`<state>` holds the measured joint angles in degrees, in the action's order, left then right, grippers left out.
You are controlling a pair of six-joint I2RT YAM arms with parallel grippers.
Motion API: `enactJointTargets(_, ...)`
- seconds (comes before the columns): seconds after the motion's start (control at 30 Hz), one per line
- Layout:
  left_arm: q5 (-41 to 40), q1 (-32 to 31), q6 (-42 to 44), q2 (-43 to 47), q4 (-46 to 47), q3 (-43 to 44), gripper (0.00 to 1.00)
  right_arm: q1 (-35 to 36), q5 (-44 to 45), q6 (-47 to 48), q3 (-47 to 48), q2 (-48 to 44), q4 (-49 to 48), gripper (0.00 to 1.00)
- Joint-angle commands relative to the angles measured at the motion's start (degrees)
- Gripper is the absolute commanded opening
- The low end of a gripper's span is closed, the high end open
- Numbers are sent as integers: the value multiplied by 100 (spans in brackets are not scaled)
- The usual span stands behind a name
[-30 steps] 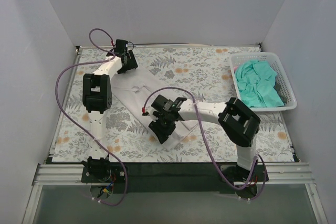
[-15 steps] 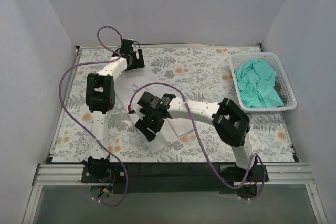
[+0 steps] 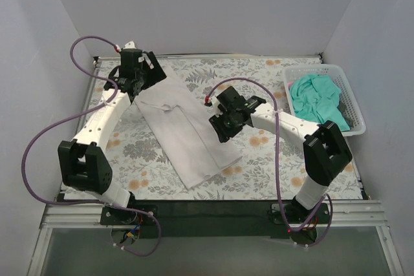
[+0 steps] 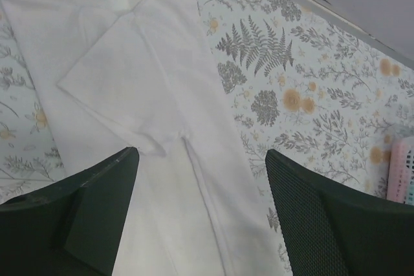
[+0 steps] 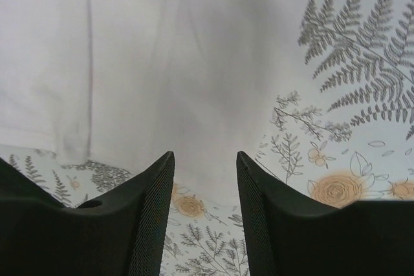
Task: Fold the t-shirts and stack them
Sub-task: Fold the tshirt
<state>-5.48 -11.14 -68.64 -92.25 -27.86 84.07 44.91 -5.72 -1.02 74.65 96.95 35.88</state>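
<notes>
Both arms have lifted off the white t-shirt (image 3: 184,130) since the earlier frames, the left rising at the far-left corner and the right drawing back toward the centre-right of the counter (image 3: 272,159), so we now see the whole garment.

It lies flat as a long narrow band. Its long axis runs diagonally from the far left down toward the near middle. The left end effector (image 3: 147,77) hangs over the collar end, fingers spread wide and holding nothing. The right end effector (image 3: 221,130) hovers just beside the shirt's right long edge, about halfway along, also released, with cloth and bare counter showing between its fingers (image 5: 152,205). We judge the next fold to be across the long axis. The left arm is nearer the collar end, the right arm nearer the hem end.

From the left wrist the shirt (image 4: 149,95) looks plain and soft, one sleeve laid inward over the body, with only shallow creases.

The teal-green t-shirt (image 3: 317,103) sits crumpled in the white basket (image 3: 354,109) at the right, well apart, not yet folded.
</notes>
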Motion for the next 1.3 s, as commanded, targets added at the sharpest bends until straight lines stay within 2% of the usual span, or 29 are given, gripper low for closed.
enactJointTargets(0.0, 81, -64, -650, 363, -309, -1169, 73, -192, 131, 75, -232, -18, -134, 42)
enactJointTargets(0.1, -14, -82, -624, 453, -80, -1630, 71, -272, 211, 75, -381, 61, -230, 41)
enactJointTargets(0.27, -480, -82, -528, -205, 271, -1465, 65, -280, 176, -30, -601, 210, -494, 38)
enactJointTargets(0.47, -691, 32, -615, -1469, 342, -534, 62, -272, 325, -65, -794, 281, -573, 38)
enactJointTargets(0.77, -912, 50, -343, -2719, 105, 504, 61, -263, 185, -206, -1207, 263, -679, 37)
enactJointTargets(1.03, -237, 41, 131, -3545, 245, 1058, 60, -114, -114, -724, -1708, 61, -907, 37)
enactJointTargets(1.27, 459, -37, 754, -3713, 623, 1498, 63, 386, -176, -1252, -1647, 88, -1021, 36)
